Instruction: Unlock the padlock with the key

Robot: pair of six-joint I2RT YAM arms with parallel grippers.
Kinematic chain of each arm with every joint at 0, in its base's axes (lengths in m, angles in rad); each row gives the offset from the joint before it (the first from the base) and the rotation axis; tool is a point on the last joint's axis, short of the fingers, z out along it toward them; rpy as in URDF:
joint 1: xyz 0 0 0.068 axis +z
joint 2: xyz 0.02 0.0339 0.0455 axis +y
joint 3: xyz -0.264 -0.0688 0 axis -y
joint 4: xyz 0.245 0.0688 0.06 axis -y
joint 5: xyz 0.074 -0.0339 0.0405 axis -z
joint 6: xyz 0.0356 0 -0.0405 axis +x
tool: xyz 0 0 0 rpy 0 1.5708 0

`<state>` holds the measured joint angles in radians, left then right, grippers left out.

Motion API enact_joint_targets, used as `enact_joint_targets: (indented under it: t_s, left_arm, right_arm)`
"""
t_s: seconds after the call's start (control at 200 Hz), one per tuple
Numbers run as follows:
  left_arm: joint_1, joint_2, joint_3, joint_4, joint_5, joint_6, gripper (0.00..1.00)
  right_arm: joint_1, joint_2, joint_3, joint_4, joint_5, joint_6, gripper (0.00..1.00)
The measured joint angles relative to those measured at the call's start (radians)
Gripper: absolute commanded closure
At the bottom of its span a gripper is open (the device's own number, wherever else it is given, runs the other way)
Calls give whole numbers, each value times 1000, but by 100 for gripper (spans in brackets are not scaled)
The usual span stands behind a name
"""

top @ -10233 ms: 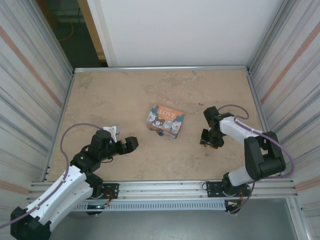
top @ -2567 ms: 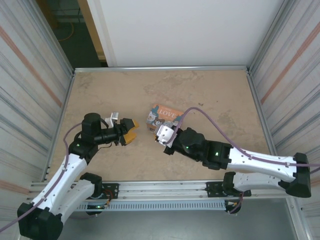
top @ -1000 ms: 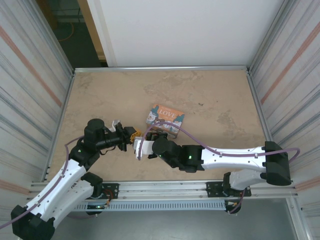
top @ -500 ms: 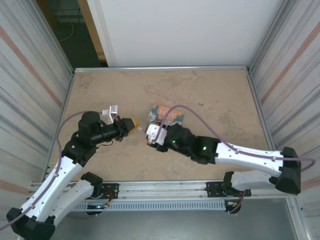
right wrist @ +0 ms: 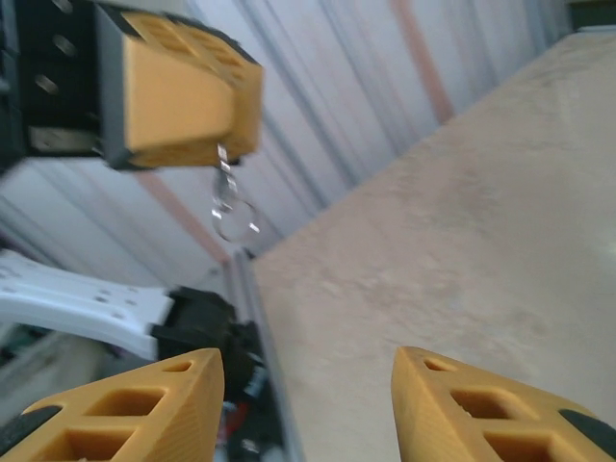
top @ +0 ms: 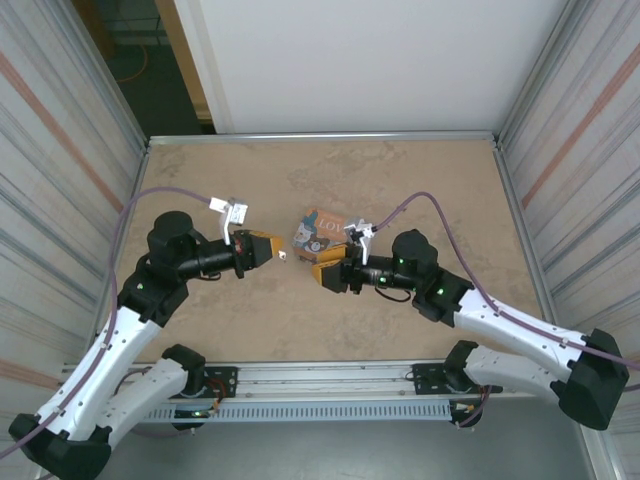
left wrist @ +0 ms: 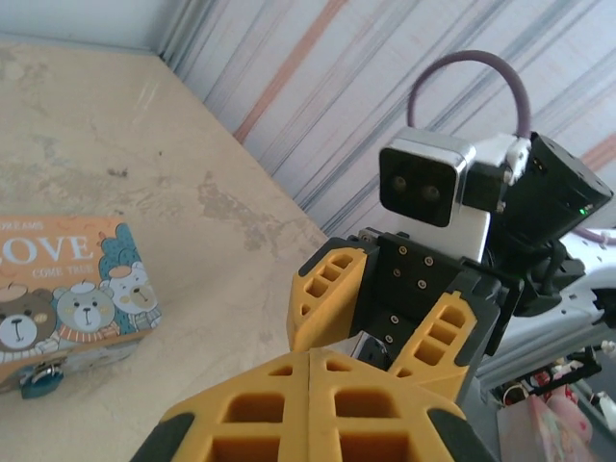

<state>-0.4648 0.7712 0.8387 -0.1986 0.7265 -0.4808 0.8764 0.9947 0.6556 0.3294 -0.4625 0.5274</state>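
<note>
While the two arms meet nose to nose above the sandy table point(top: 200, 180), the left pincer point(top: 268, 249) has its yellow fingers pressed together on the key point(top: 283, 256), a pale speck jutting from their tips toward the right pincer point(top: 328, 276). Seen from the right wrist, the left pincer point(right wrist: 188, 96) hangs up and to the left of that camera's own fingers. The key point(right wrist: 223, 166) is a thin blurred sliver poking out under its fingertips, and a small wire ring point(right wrist: 234, 217) dangles below it. The right pincer point(right wrist: 308, 404) stands spread, its two yellow fingers point(right wrist: 125, 404) well apart with bare tabletop seen between them. From the left wrist, the left pincer point(left wrist: 308, 371) reads as one closed yellow wedge. Straight ahead of it the right pincer point(left wrist: 385, 322) faces back, jaws parted, with its white wrist camera point(left wrist: 423, 183) perched above. The orange LOVE box point(top: 325, 232) lies on the table just beyond the gap between the two pincers, nearer the right one. From the left wrist the box point(left wrist: 67, 279) sits to the left of the closed fingers. The padlock point(left wrist: 40, 378), blue-bodied and tiny, rests against the box's near lower edge, off to the left of the left pincer and apart from the key.
</note>
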Motion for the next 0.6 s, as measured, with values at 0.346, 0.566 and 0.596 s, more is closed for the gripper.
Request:
enact_joint_targets:
  t_s: [0.346, 0.566, 0.596]
  left_arm:
    - [-2, -3, 0, 72, 60, 51, 100]
    - [-2, -4, 0, 77, 67, 52, 100]
    - [-2, -4, 0, 77, 67, 52, 100]
  right_arm:
    - [34, 137, 70, 122, -63, 119, 58]
    - [58, 175, 121, 161, -70, 120, 61]
    - [60, 178, 122, 164, -70, 120, 62]
